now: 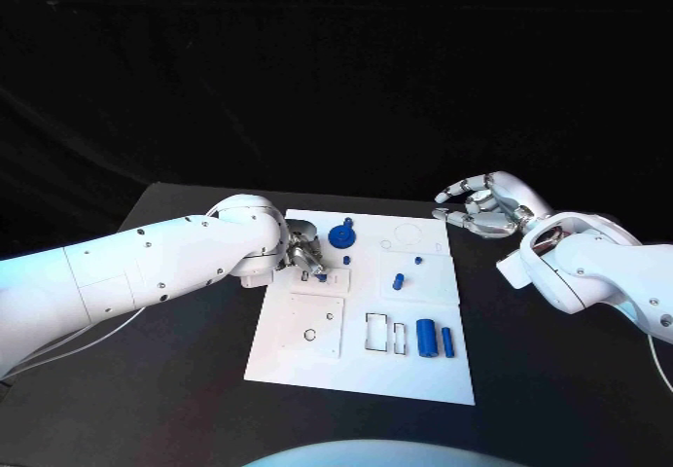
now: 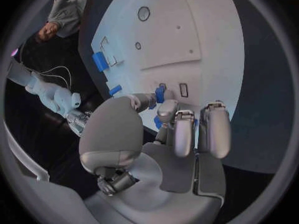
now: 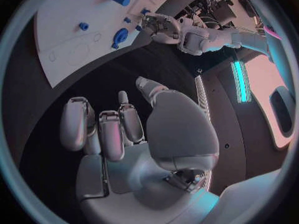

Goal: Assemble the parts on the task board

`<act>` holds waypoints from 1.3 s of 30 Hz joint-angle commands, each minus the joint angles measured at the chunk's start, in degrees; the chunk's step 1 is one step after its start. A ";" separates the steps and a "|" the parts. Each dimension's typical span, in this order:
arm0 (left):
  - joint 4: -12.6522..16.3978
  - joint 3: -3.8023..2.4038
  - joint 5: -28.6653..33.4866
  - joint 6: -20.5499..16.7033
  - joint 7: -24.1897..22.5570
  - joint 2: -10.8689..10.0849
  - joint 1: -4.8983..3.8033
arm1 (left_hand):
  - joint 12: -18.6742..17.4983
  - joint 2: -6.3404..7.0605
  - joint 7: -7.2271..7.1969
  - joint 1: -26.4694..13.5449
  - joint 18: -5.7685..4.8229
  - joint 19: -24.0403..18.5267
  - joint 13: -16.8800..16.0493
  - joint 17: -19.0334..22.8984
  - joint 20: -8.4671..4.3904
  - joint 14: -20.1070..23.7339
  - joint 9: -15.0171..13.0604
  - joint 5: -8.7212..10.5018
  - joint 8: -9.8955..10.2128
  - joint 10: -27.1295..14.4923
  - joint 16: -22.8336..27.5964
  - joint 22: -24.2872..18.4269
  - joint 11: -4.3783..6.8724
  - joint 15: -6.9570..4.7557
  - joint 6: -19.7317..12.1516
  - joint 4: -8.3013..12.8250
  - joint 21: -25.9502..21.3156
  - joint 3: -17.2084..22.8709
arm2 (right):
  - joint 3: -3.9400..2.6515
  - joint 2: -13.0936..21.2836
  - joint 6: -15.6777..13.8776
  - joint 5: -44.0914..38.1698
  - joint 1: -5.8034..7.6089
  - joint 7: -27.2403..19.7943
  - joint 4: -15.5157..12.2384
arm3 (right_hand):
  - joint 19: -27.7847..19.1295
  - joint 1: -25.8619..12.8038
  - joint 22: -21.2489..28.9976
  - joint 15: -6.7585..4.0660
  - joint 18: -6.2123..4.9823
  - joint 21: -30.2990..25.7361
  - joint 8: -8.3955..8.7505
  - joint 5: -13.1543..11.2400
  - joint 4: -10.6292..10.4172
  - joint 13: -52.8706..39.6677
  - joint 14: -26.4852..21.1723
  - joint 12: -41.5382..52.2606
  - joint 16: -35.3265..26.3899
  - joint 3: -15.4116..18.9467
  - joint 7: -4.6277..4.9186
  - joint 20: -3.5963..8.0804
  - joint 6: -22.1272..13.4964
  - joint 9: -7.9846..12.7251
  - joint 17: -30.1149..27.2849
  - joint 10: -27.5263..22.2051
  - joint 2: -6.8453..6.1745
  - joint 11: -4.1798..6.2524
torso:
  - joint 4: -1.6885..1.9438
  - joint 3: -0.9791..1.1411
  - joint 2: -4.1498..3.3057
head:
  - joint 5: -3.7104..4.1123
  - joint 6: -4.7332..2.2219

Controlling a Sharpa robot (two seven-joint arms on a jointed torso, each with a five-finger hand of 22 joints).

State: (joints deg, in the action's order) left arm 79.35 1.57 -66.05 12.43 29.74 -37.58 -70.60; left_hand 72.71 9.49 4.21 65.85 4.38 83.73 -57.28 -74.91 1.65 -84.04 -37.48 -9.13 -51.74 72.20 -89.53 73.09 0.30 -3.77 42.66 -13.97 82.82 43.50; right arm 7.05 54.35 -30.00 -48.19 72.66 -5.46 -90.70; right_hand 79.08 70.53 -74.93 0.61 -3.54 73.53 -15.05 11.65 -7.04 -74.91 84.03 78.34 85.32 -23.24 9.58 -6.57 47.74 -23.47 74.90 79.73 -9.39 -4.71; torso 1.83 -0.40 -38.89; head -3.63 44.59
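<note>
The white task board point(image 1: 368, 362) lies in the middle of the table. My left hand point(image 1: 301, 255) hangs over the board's far left part. Its thumb and a fingertip pinch a small blue part point(image 2: 160, 94) close to the board, beside a small rectangular slot point(image 2: 184, 89). A round blue part point(image 1: 343, 236) stands just right of that hand. Two small blue pegs point(image 1: 418, 260) point(image 1: 399, 282) sit further right, and two blue cylinders point(image 1: 426, 339) point(image 1: 449, 341) lie near the board's right edge. My right hand point(image 1: 479, 206) hovers off the board's far right corner, fingers loosely bent and apart, holding nothing.
The board point(image 2: 187, 35) also bears a black ring point(image 1: 308, 337) and rectangular outlines point(image 1: 376, 331) in its near half. Black table point(image 1: 561, 379) surrounds the board, with bare room to its right and left. My left forearm point(image 1: 155, 268) crosses the table's left side.
</note>
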 commanded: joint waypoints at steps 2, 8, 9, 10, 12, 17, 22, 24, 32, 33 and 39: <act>0.10 0.02 -0.64 2.56 0.08 0.05 0.08 | 0.11 -0.21 -0.27 -0.29 -1.07 0.04 -0.07 -14.36 0.00 -5.77 -0.14 -0.50 -0.13 0.45 -0.20 -0.05 0.18 -0.28 0.46 11.27 0.18 11.13 | 0.00 -0.06 0.86 -0.18 -0.05 -0.39 -0.03 | -0.05 -0.49 -1.80 -0.33 -0.87 -0.34 -0.18 0.36 -0.31 -2.27 2.85 -0.02 -0.15 -0.01 -0.10 0.21 0.07 -0.07 1.51 0.21 -0.01 0.15 | -0.06 -0.02 0.03 | -0.13 0.05; 0.10 0.02 -0.97 3.13 0.29 -0.01 0.08 | 0.06 -0.18 -0.28 -0.32 -1.06 0.04 0.02 -14.33 -0.01 -5.76 -0.16 -0.64 -0.13 0.43 -0.19 -0.07 0.20 -0.29 0.49 11.33 0.17 11.15 | 0.00 -0.04 0.85 -0.18 -0.06 -0.32 0.00 | -0.05 -0.49 -1.80 -0.33 -0.87 -0.34 -0.18 0.36 -0.31 -2.27 2.85 -0.02 -0.15 -0.01 -0.10 0.21 0.07 -0.07 1.51 0.21 -0.01 0.15 | 0.01 -0.01 0.00 | -0.18 0.15; 0.10 0.02 -1.00 3.27 0.31 -0.02 0.08 | 0.07 -0.16 -0.30 -0.33 -1.07 0.04 -0.01 -14.33 -0.01 -5.76 -0.18 -0.78 -0.12 0.47 -0.19 -0.04 0.21 -0.30 0.52 11.38 0.17 11.18 | 0.00 -0.05 0.85 -0.18 -0.06 -0.31 0.01 | -0.10 -0.57 -1.74 -0.33 -0.89 -0.44 -0.22 0.42 -0.39 -2.23 2.83 -0.07 -0.19 0.02 -0.11 0.21 0.06 -0.09 1.43 0.17 0.01 0.16 | 0.01 -0.01 0.00 | -0.18 0.15; 0.10 0.02 -1.01 3.33 0.32 -0.02 0.08 | 0.07 -0.16 -0.30 -0.33 -1.07 0.04 -0.01 -14.33 -0.01 -5.76 -0.18 -0.78 -0.12 0.47 -0.19 -0.04 0.21 -0.30 0.52 11.38 0.17 11.18 | 0.00 -0.05 0.85 -0.18 -0.06 -0.30 0.02 | -0.10 -0.57 -1.74 -0.33 -0.89 -0.44 -0.22 0.42 -0.39 -2.23 2.83 -0.07 -0.19 0.02 -0.11 0.21 0.06 -0.09 1.43 0.17 0.01 0.16 | 0.01 -0.01 0.00 | -0.19 0.18; 0.11 0.02 -1.08 3.51 0.35 -0.02 0.08 | 0.07 -0.16 -0.30 -0.33 -1.07 0.04 -0.01 -14.33 -0.01 -5.76 -0.18 -0.78 -0.12 0.47 -0.19 -0.04 0.21 -0.30 0.52 11.38 0.17 11.18 | 0.00 -0.07 0.82 -0.18 -0.06 -0.30 0.04 | -0.10 -0.57 -1.74 -0.33 -0.89 -0.44 -0.22 0.42 -0.39 -2.23 2.83 -0.07 -0.19 0.02 -0.11 0.21 0.06 -0.09 1.43 0.17 0.01 0.16 | 0.01 -0.02 0.01 | -0.21 0.19; 0.11 0.01 -1.23 3.65 0.39 0.07 0.08 | 0.07 -0.12 -0.30 -0.36 -1.06 0.03 -0.01 -14.38 -0.01 -5.77 -0.19 -0.89 -0.12 0.49 -0.21 -0.07 0.22 -0.31 0.54 11.43 0.16 11.18 | 0.00 -0.16 0.78 -0.18 -0.06 -0.32 0.11 | -0.10 -0.57 -1.74 -0.33 -0.89 -0.44 -0.22 0.42 -0.39 -2.23 2.83 -0.07 -0.19 0.02 -0.11 0.21 0.06 -0.09 1.43 0.17 0.01 0.16 | 0.02 -0.02 0.00 | -0.28 0.15; -0.10 0.02 -1.25 3.57 0.41 0.34 0.08 | 0.06 -0.11 -0.30 -0.37 -1.06 0.04 0.01 -14.38 -0.01 -5.77 -0.19 -0.90 -0.12 0.48 -0.21 -0.07 0.22 -0.31 0.54 11.44 0.16 11.18 | 0.00 -0.25 0.77 -0.18 -0.06 -0.34 0.16 | -0.10 -0.57 -1.74 -0.33 -0.89 -0.44 -0.22 0.42 -0.39 -2.23 2.83 -0.07 -0.19 0.02 -0.11 0.21 0.06 -0.09 1.43 0.17 0.01 0.16 | -0.01 -0.01 0.01 | -0.36 0.10; -0.23 0.02 -1.22 3.53 0.42 0.49 0.08 | 0.03 -0.10 -0.30 -0.38 -1.07 0.04 0.06 -14.39 -0.01 -5.78 -0.20 -0.95 -0.12 0.46 -0.21 -0.05 0.22 -0.31 0.55 11.45 0.17 11.18 | 0.00 -0.28 0.76 -0.18 -0.06 -0.34 0.21 | -0.10 -0.57 -1.74 -0.33 -0.89 -0.44 -0.22 0.42 -0.39 -2.23 2.83 -0.07 -0.19 0.02 -0.11 0.21 0.06 -0.09 1.43 0.17 0.01 0.16 | -0.04 -0.02 0.01 | -0.39 0.13; -0.77 0.13 -0.60 3.57 0.46 1.04 0.08 | 0.11 -0.34 -0.34 -1.06 -1.07 0.04 -0.10 -14.28 -0.02 -5.75 -0.29 -1.33 -0.14 0.73 -0.17 -0.06 0.22 -0.32 0.79 11.01 0.15 11.12 | 0.00 -0.33 0.78 -0.18 -0.07 -0.32 0.33 | -0.19 -0.61 -1.62 -0.33 -0.93 -0.60 -0.24 0.49 -0.44 -2.15 2.78 -0.13 -0.28 0.03 -0.12 0.22 0.06 -0.10 1.20 0.11 0.04 0.17 | -0.06 0.06 -0.01 | -0.40 0.21; -0.83 0.14 -0.50 3.58 0.46 1.08 0.08 | 0.25 -0.44 -0.45 -1.60 -1.07 0.05 -0.33 -14.30 -0.02 -5.75 -0.41 -1.34 -0.29 0.96 -0.18 -0.06 0.27 -0.33 1.08 10.61 0.15 10.86 | 0.00 -0.34 0.78 -0.18 -0.07 -0.32 0.33 | -0.19 -0.61 -1.62 -0.33 -0.93 -0.60 -0.24 0.49 -0.44 -2.15 2.78 -0.13 -0.28 0.03 -0.12 0.22 0.06 -0.10 1.20 0.11 0.04 0.17 | -0.06 0.06 0.01 | -0.40 0.21; -1.53 0.25 0.15 3.94 0.52 1.60 0.08 | 0.46 -0.85 -0.88 -3.20 -1.03 0.02 -0.69 -14.31 -0.14 -5.76 -0.81 -1.20 -0.60 1.47 -0.19 -0.17 0.59 -0.57 1.78 9.48 0.06 9.97 | 0.00 -0.36 0.80 -0.18 -0.08 -0.30 0.35 | -0.16 -0.65 -1.65 -0.33 -0.92 -0.56 -0.26 0.52 -0.48 -2.14 2.80 -0.15 -0.26 0.03 -0.12 0.22 0.05 -0.11 1.26 0.10 0.06 0.17 | -0.03 0.08 0.01 | -0.38 0.31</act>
State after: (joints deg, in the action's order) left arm 77.88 1.60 -66.78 14.87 30.15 -36.34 -70.75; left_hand 73.00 8.80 3.60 62.89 4.39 83.73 -57.96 -74.91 1.65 -83.85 -38.33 -10.17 -52.12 73.37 -89.53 72.97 0.99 -3.99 43.91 -12.89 82.82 44.59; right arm 7.05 54.04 -29.93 -48.19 72.62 -5.45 -90.34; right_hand 79.08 70.50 -74.91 0.61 -3.54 73.31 -15.05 11.87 -7.14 -74.90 84.03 78.34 85.32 -23.14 9.58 -6.57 47.74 -23.50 74.93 79.74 -9.43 -4.71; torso 1.77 -0.34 -38.89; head -4.05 44.85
